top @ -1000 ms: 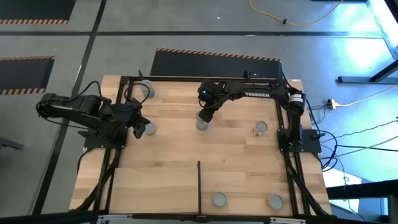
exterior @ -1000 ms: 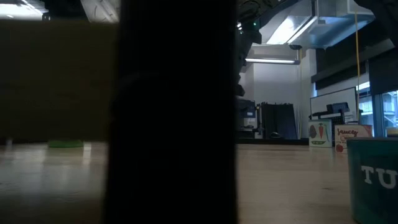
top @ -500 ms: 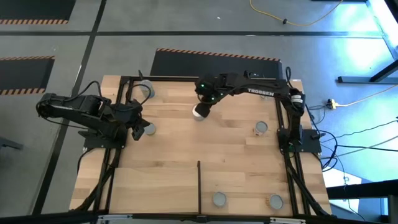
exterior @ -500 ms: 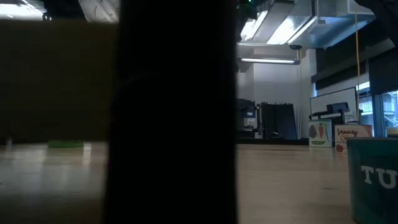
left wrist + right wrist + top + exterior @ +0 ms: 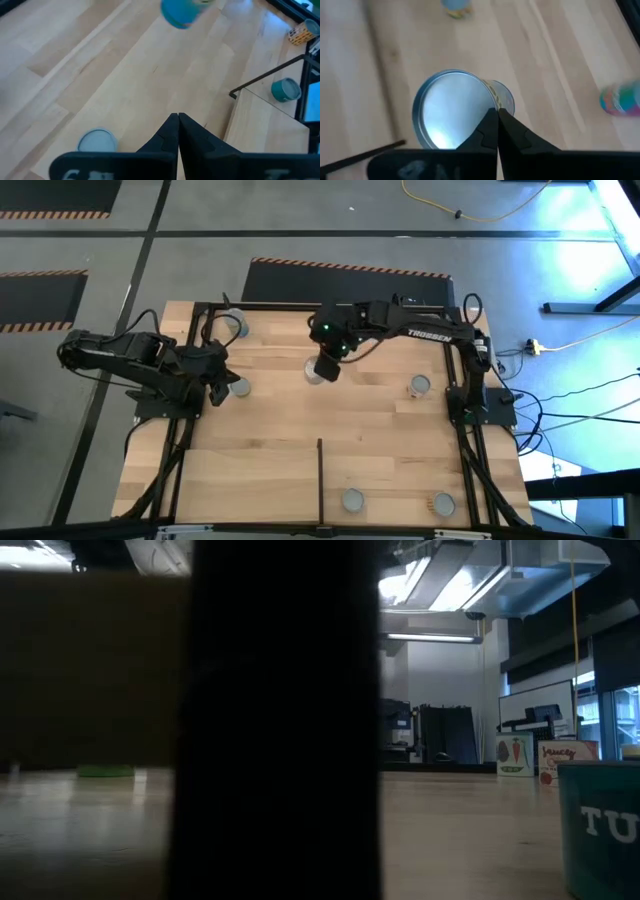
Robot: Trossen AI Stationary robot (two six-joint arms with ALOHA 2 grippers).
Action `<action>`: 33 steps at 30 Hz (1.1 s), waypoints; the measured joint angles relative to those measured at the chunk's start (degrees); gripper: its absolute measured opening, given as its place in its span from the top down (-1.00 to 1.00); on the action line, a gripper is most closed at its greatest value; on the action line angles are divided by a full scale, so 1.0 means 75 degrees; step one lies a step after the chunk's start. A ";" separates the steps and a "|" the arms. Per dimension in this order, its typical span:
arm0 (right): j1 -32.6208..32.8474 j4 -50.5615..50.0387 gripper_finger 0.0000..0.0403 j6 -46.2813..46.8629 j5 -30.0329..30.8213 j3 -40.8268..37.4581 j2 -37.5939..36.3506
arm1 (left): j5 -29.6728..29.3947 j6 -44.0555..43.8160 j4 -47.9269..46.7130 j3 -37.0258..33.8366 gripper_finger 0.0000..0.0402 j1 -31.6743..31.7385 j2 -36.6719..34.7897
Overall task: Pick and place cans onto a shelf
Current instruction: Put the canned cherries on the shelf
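My right gripper (image 5: 325, 368) is over the middle of the far half of the shelf (image 5: 380, 440), shut at a blue can with a grey metal top (image 5: 451, 107), which also shows in the high view (image 5: 316, 374). My left gripper (image 5: 222, 387) is shut and empty at the left, beside a grey-topped can (image 5: 240, 388) that stands on its base, also in the left wrist view (image 5: 97, 141). Other cans stand at the far left (image 5: 235, 327), at the right (image 5: 420, 385) and, two of them, at the near edge (image 5: 352, 500). My right gripper's fingertips (image 5: 492, 116) meet at the rim of the can's top (image 5: 485, 102), on the side toward the wrist. They come from above, slanting down. The fingers hide what lies between them. The can shows tilted, its top and one side wall both in view.
A thin black divider bar (image 5: 320, 480) splits the shelf's near half. A black frame (image 5: 455, 420) edges the board. In the low view a broad dark shape (image 5: 280, 720) blocks the middle and a teal can (image 5: 600, 830) stands at the right.
My right gripper has gone toward the far edge and a little left with the can, then come back toward the near edge. The can has stayed under its fingertips throughout.
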 joint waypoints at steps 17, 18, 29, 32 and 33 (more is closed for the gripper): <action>0.1446 0.0436 1.00 0.0443 0.0002 0.0632 -0.0006 | -0.0197 0.0120 -0.0002 0.0000 1.00 -0.0002 -0.0067; 0.1498 0.0556 1.00 0.0478 0.0010 0.0632 -0.0006 | -0.0197 0.0130 -0.0002 0.0000 1.00 0.0000 -0.0067; 0.1872 0.1663 1.00 0.0862 -0.0076 0.0632 0.0548 | -0.0153 0.0157 -0.0039 0.0000 1.00 0.0000 -0.0064; 0.1973 0.2044 1.00 0.0885 -0.0421 0.0632 0.0757 | -0.0147 0.0297 -0.0054 0.0000 1.00 -0.0001 -0.0067; 0.1997 0.2139 1.00 0.0887 -0.0454 0.0632 0.0830 | -0.0144 0.0322 -0.0052 0.0000 1.00 -0.0001 -0.0064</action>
